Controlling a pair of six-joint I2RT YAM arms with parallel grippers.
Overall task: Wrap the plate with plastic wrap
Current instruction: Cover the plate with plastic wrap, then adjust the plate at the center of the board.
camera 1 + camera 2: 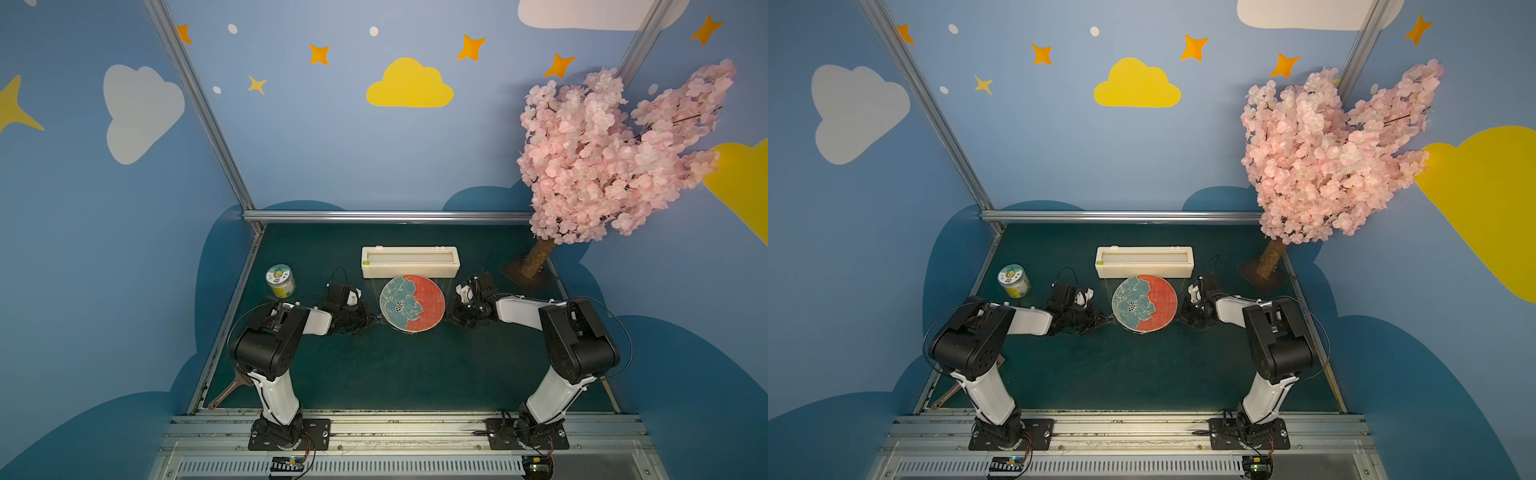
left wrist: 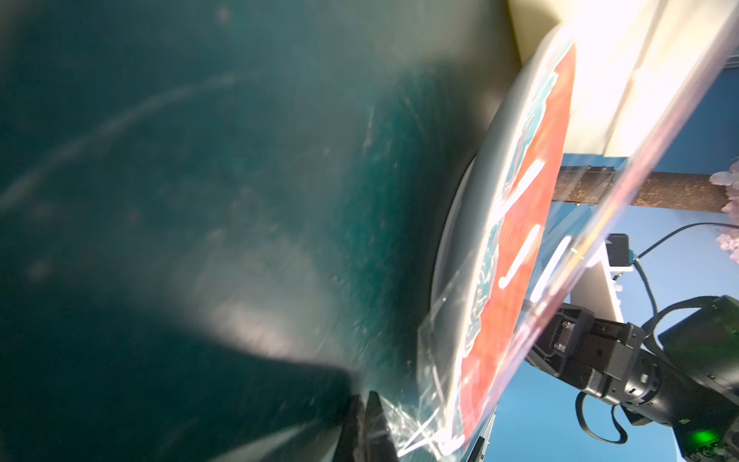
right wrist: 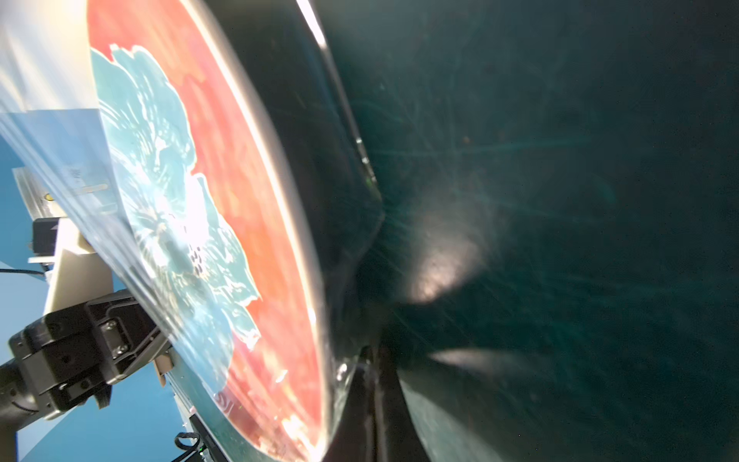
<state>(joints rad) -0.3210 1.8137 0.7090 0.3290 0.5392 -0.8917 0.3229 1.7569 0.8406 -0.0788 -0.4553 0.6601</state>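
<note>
Surface: dark green table (image 1: 374,374), blue cloud-painted walls.
Left gripper (image 2: 368,416): low at the plate's left edge, pinching the plastic wrap (image 2: 436,384).
Right gripper (image 3: 374,372): low at its right edge, pinching the film too.
Plate (image 1: 411,303): flat, just before the dispenser box (image 1: 409,262); film stretched glossy over it.
Jar (image 1: 280,281): left of the box, lidded.

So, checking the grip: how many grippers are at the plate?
2: the left gripper at the plate's left edge, the right gripper at its right edge, both pinching plastic wrap.
</note>
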